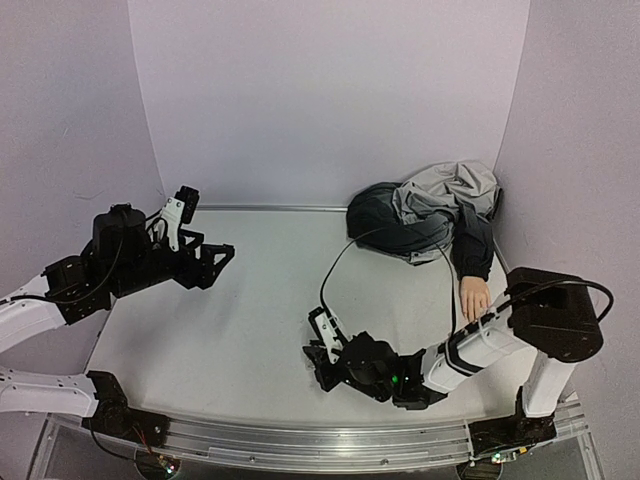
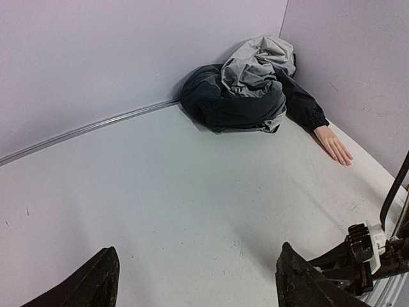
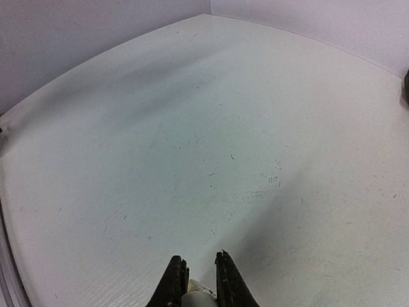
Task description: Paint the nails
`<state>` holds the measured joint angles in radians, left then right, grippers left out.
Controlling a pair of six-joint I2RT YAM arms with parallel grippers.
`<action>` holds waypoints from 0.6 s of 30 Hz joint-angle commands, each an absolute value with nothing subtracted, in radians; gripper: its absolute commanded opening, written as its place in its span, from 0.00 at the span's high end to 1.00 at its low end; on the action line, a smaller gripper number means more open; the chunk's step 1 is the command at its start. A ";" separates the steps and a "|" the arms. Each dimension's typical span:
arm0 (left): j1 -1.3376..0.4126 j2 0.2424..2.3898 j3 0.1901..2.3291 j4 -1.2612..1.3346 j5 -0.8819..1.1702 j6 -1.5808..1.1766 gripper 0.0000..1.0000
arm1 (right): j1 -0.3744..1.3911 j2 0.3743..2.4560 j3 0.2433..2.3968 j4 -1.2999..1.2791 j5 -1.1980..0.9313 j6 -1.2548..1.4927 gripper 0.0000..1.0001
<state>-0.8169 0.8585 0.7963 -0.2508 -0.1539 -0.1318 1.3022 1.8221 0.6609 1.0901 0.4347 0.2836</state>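
Observation:
The nails belong to a small pale mannequin hand lying flat at the right wall, and they are too small to make out. A dark grey jacket sleeve runs from the hand up to a bundled jacket in the back right corner. My left gripper hovers over the left side of the table, open wide with nothing between its fingers. My right gripper sits low at the front middle, pointing left, shut on a small white-topped thing.
A black cable loops from the right forearm to the right wrist. The right arm shows at the lower right of the left wrist view. Lilac walls close the table on three sides, and a metal rail runs along the front.

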 commanded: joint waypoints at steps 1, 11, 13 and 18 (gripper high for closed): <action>-0.811 0.845 0.798 -0.218 -0.167 -0.149 0.15 | 1.335 1.897 0.680 1.223 0.547 0.342 1.00; -0.812 0.845 0.796 -0.218 -0.168 -0.150 0.15 | 1.342 1.878 0.644 1.237 0.613 0.355 0.72; -0.811 0.842 0.796 -0.218 -0.164 -0.148 0.15 | 1.339 1.847 0.629 1.238 0.616 0.342 0.53; -0.810 0.843 0.800 -0.218 -0.159 -0.140 0.13 | 1.296 1.745 0.590 1.208 0.565 0.335 0.35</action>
